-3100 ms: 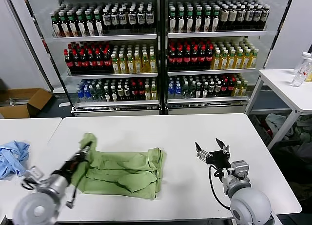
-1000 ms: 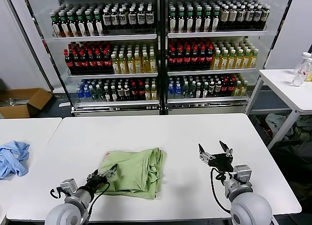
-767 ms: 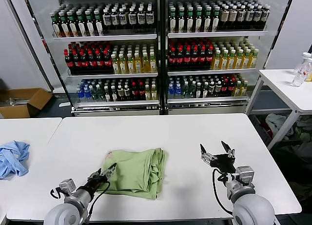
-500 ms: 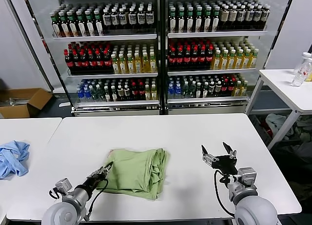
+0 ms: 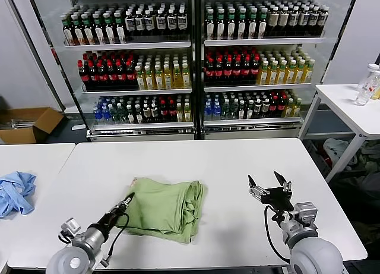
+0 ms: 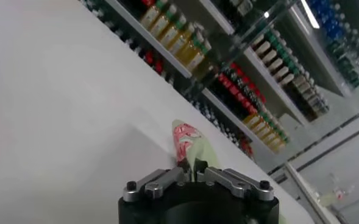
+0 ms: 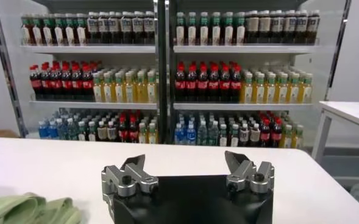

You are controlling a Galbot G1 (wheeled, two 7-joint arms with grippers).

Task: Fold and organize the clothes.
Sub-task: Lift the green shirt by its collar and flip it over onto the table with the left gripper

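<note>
White table [image 5: 178,155] carries the green shirt [image 5: 163,208] near its front edge, already folded into a compact bundle and needing perhaps one last fold or tidy, its left hem pinched by the closed left gripper [image 5: 126,200], while the right gripper [image 5: 268,185] hovers wide open, empty.

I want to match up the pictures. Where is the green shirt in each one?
Head view: the shirt lies folded on the table, left of middle.
Left wrist view: a green and pink bit sticks up past the left gripper.
Right wrist view: a green edge in the bottom corner.
Shared landmark: the drink shelves.
</note>
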